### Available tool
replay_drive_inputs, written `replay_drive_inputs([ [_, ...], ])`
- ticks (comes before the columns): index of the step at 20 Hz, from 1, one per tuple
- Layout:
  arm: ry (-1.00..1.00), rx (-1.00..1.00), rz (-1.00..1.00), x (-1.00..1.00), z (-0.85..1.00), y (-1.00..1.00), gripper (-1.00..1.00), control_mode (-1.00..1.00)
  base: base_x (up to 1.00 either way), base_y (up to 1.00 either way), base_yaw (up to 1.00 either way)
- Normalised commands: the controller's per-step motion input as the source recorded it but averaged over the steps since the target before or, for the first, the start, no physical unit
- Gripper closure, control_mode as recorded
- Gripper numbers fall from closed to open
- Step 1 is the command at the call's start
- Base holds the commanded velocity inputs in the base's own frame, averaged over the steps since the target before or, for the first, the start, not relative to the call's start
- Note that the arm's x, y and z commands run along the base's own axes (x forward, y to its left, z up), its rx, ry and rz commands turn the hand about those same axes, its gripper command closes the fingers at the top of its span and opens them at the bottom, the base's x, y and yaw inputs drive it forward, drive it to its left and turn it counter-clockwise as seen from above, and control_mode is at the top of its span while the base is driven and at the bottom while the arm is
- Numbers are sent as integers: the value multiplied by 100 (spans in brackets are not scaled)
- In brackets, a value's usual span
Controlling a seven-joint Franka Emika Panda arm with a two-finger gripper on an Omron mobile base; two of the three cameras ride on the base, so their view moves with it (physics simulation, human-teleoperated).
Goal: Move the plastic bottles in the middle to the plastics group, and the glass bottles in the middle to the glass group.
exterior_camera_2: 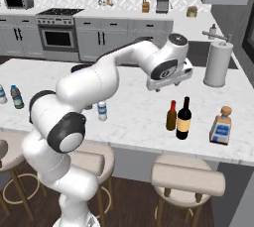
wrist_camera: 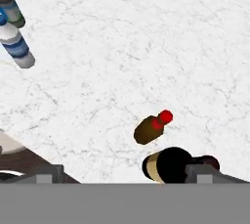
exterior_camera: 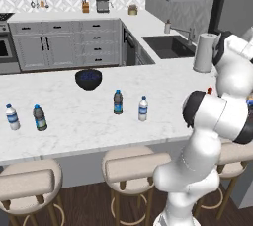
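At the far left of the table (exterior_camera: 74,126) we are seeing the plastics group: a clear-white water bottle (exterior_camera: 12,116) and, just to its right, a dark grey water bottle (exterior_camera: 40,117), both standing upright near the table's left end. A dark bowl (exterior_camera: 88,79) is sitting farther back, toward the middle. Moving right, the two plastic bottles of the middle are standing upright and apart from each other: the darker blue-grey bottle (exterior_camera: 117,102) and, to its right and slightly nearer to us, the clear-white bottle (exterior_camera: 143,108).

Farther right, we are looking at the glass group. The small brown red-capped bottle (exterior_camera_2: 171,116) is standing just beside the tall dark wine bottle (exterior_camera_2: 184,118), which is upright on its right; whether the two are touching we cannot tell. The squat pale bottle (exterior_camera_2: 221,126) with the tan cap is sitting well to the right of them. A white paper-towel roll (exterior_camera_2: 218,64) is standing farther back on the right.

We are holding our gripper (wrist_camera: 124,173) above the table over the wine bottle, jaws spread wide and gripping nothing; in the hand view the wine bottle is showing between the finger tips, with the red-capped bottle just beyond it.
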Motion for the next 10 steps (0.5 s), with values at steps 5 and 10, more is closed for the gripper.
replay_drive_inputs([
  [5,8,0,-28,-44,0,84,-100,-100,0,0,0],
  [10,3,0,-20,-33,0,96,-100,-100,0,0,0],
])
